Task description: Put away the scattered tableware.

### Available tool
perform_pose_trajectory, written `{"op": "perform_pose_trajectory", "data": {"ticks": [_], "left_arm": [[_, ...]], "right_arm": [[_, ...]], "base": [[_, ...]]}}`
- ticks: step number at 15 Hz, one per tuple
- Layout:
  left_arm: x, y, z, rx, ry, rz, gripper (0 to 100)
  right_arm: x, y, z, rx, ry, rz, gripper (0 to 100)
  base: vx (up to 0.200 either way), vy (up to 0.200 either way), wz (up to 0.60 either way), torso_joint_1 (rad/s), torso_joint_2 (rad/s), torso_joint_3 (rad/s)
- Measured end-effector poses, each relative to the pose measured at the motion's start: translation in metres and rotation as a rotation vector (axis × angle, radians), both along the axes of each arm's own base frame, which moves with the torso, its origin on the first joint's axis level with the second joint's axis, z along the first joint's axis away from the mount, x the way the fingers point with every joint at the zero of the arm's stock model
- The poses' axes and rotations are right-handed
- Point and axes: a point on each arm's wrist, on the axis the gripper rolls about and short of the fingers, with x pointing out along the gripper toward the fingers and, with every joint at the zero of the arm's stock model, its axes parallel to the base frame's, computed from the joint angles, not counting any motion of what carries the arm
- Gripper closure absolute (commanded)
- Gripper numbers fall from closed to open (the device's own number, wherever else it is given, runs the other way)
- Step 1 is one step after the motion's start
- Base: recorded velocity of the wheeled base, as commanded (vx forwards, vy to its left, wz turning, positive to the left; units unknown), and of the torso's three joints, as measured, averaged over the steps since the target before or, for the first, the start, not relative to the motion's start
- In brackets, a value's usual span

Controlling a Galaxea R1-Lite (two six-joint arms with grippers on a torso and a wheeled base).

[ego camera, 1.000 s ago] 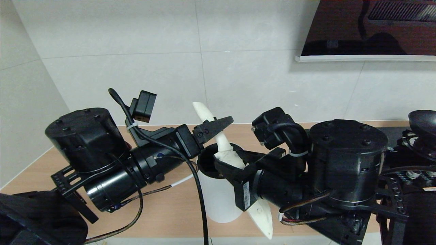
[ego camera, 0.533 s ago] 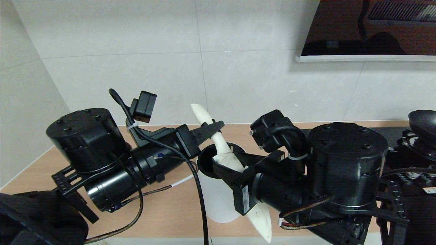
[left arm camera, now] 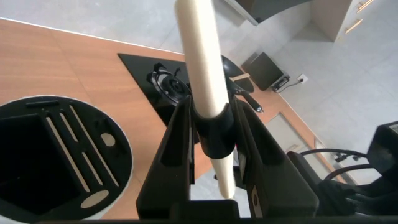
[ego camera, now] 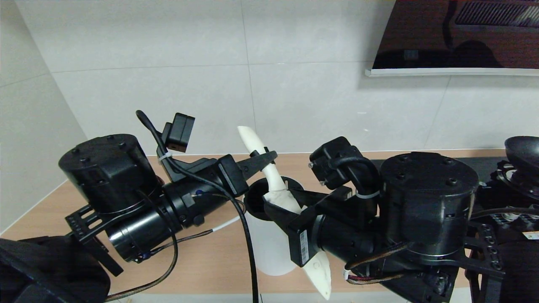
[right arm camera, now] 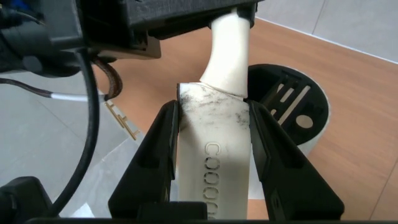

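Since a second ago, the left end effector [ego camera: 264, 160] has drawn its fingers together onto the thin handle of the white utensil [ego camera: 273, 179], where one finger stood raised clear of it before. The utensil's broad tip has also sunk a little lower in my head view.

Right now the white utensil [left arm camera: 202, 68] is off the desk, held tilted in the air between both arms. Its slender end points up toward the wall, and its wide pointed end hangs down on the near side of the holder. The left end effector [left arm camera: 212, 124] is clamped on the handle, one finger on either side. The right end effector [right arm camera: 214, 134] is clamped lower down on the wide flat part, which carries dark smudges [right arm camera: 208, 109] near its shoulder.

Just behind and under the utensil stands the white cylindrical holder [ego camera: 271, 248], upright on the wooden desk [ego camera: 202, 261]. I can see its black slotted top [left arm camera: 37, 155] from both wrist cameras, and the utensil is not in any slot. Farther to my right on the desk lies a black hob [left arm camera: 165, 81].
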Motion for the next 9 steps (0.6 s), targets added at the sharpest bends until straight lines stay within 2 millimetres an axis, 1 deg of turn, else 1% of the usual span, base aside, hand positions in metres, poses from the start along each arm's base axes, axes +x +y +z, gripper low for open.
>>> {"op": "perform_pose_trajectory", "data": {"ticks": [4,5,9], "left_arm": [[-0.0001,0.0001,0.0002,0.000,-0.001,0.000,100],[-0.0002,0.0002,0.0004,0.000,-0.001,0.000,100],[-0.0010,0.0008,0.0015,-0.003,-0.003,0.000,100]], "right_arm": [[0.0002,0.0000,0.0007,0.004,0.000,-0.001,100],[0.0003,0.0000,0.0010,0.005,-0.001,-0.001,0],[0.0002,-0.0005,0.0010,0.006,-0.002,-0.002,0]], "base": [[0.000,0.000,0.00,0.000,0.00,0.000],[0.000,0.000,0.00,0.000,0.00,0.000],[0.000,0.000,0.00,0.000,0.00,0.000]]}}
